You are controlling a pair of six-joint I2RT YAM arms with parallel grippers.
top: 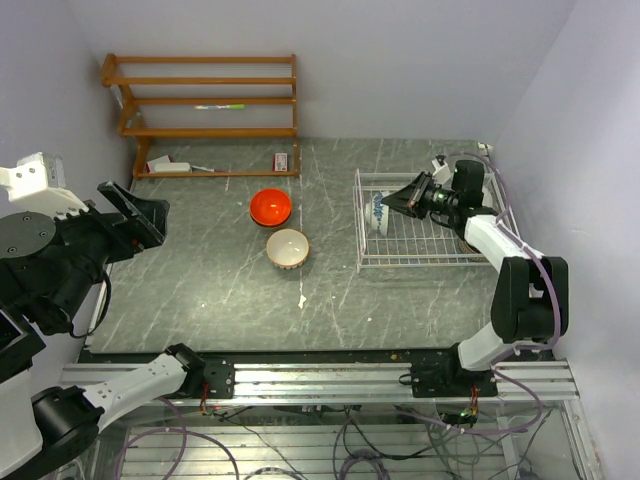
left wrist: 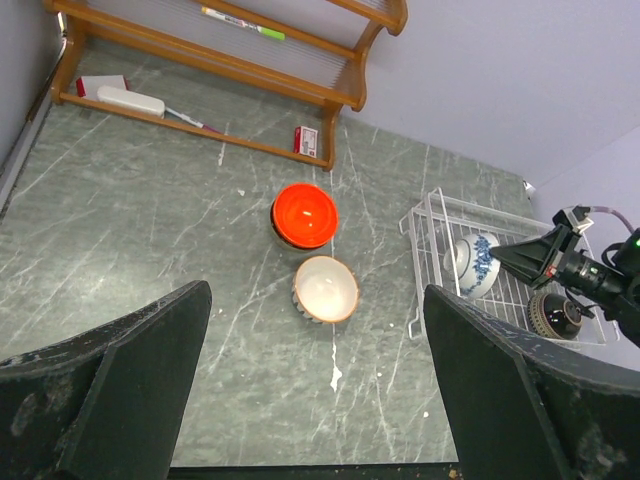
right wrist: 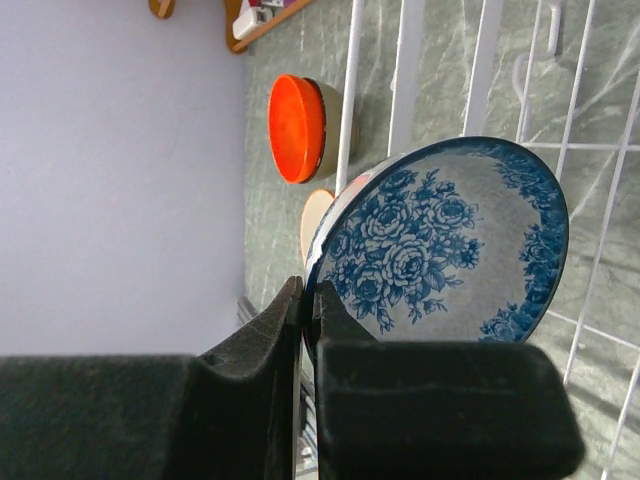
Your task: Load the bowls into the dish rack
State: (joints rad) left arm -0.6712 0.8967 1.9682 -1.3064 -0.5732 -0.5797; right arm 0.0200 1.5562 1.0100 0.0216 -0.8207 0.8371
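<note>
The white wire dish rack (top: pixel 432 258) stands at the right of the table. My right gripper (top: pixel 393 204) is shut on the rim of the blue-and-white patterned bowl (top: pixel 376 212), holding it on edge at the rack's left end; the bowl fills the right wrist view (right wrist: pixel 450 235). A dark brown-black bowl (left wrist: pixel 556 312) lies in the rack to its right. The orange-red bowl (top: pixel 271 207) and a ribbed white bowl with a tan rim (top: pixel 287 247) sit on the table's middle. My left gripper (left wrist: pixel 315 390) is open and empty, high at the left.
A brown wooden shelf unit (top: pixel 205 100) stands at the back left with a white object (top: pixel 168 166) and a small red-and-white box (top: pixel 282 160) on its bottom shelf. Walls close in on the left, back and right.
</note>
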